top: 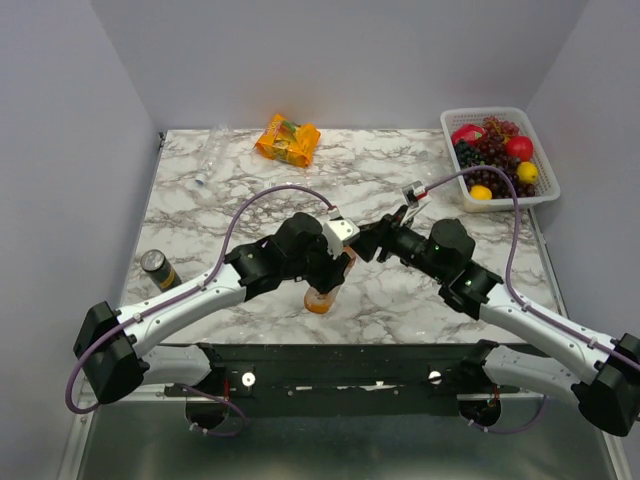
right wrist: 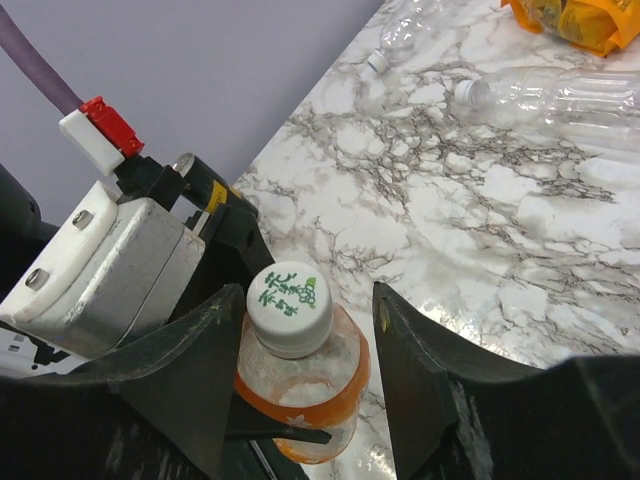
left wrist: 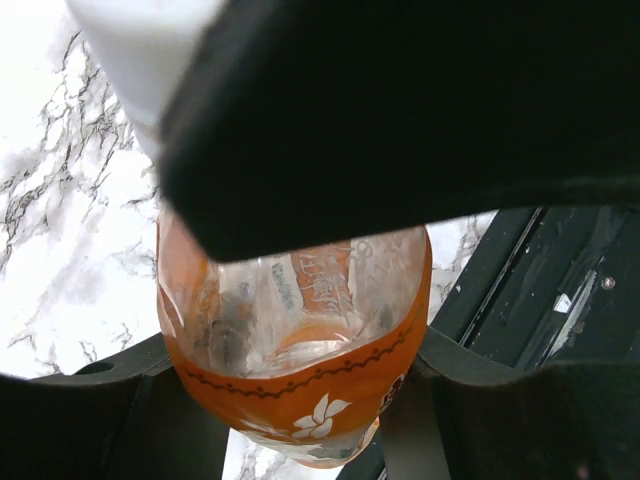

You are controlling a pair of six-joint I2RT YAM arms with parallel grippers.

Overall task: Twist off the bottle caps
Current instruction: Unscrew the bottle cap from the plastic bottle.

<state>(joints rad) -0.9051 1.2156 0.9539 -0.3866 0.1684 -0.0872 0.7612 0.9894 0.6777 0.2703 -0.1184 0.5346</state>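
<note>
Left jaws: the left gripper (left wrist: pixel 290 350) is clamped on the middle of the orange drink bottle (left wrist: pixel 300 395), across its orange label.
Right jaws: the right gripper (right wrist: pixel 310 300) stands apart, one finger on each side of the white cap (right wrist: pixel 290 305), and a gap shows, so there is no grip yet.
Bottle's place: near the middle of the desk's (right wrist: pixel 450 200) near edge, neck tilted toward the right arm.
Handling: probably light, empty, with thin soft walls that dent under a hard squeeze.
Where to hold: the cap looks small and stiff, so pinch its side rim.
Writing: green characters on the cap top and mirrored print on the label, neither legible.
Farther out: a clear bottle (right wrist: pixel 570 95) lies on its side.
</note>
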